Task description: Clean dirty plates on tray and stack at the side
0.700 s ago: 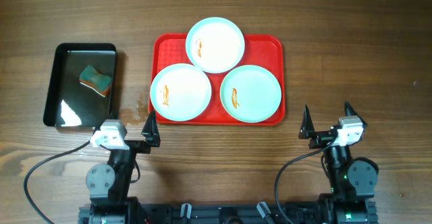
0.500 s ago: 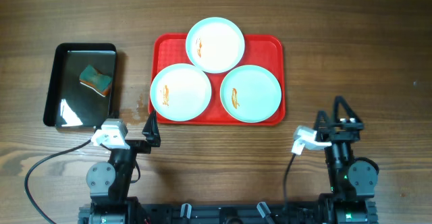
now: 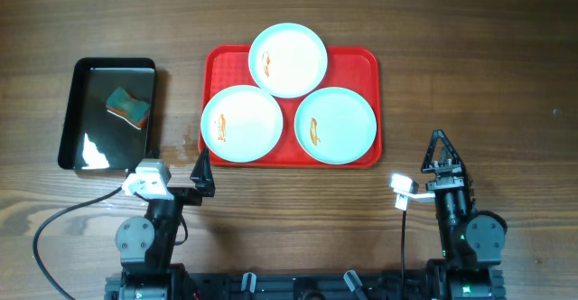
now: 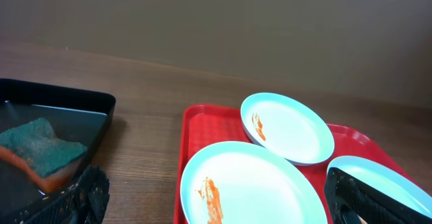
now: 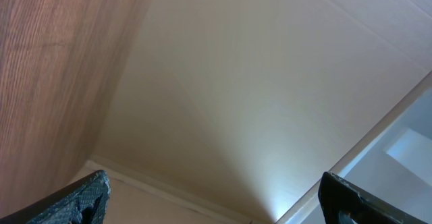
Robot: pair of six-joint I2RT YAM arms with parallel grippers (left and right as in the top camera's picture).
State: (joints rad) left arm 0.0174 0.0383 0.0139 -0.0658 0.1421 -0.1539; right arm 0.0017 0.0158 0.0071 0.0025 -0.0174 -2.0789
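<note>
Where the overhead view lays out the whole table (image 3: 470, 29), the red tray (image 3: 359, 63) sits mid-table with all three plates on it. One plate (image 3: 287, 60) overhangs the tray's far rim. The other two (image 3: 242, 124) (image 3: 335, 125) lie side by side along its near edge, packed close, and each is smeared orange.

The left wrist view brings those smears nearer. The left gripper (image 3: 172, 181) is just off the tray's near-left corner, fingers (image 4: 77, 198) spread wide and holding nothing.

The right wrist view shows none of this, only tilted wood grain and a pale wall (image 5: 223, 96). The right gripper (image 3: 440, 155) is off the tray's near-right corner, turned on edge, its fingers (image 5: 84, 197) also spread wide and holding nothing.

Left of the tray, across a strip of wood, a black tray (image 3: 90, 124) holds a sponge (image 3: 129, 107). Right of the tray and beyond its far rim the wood lies open.
</note>
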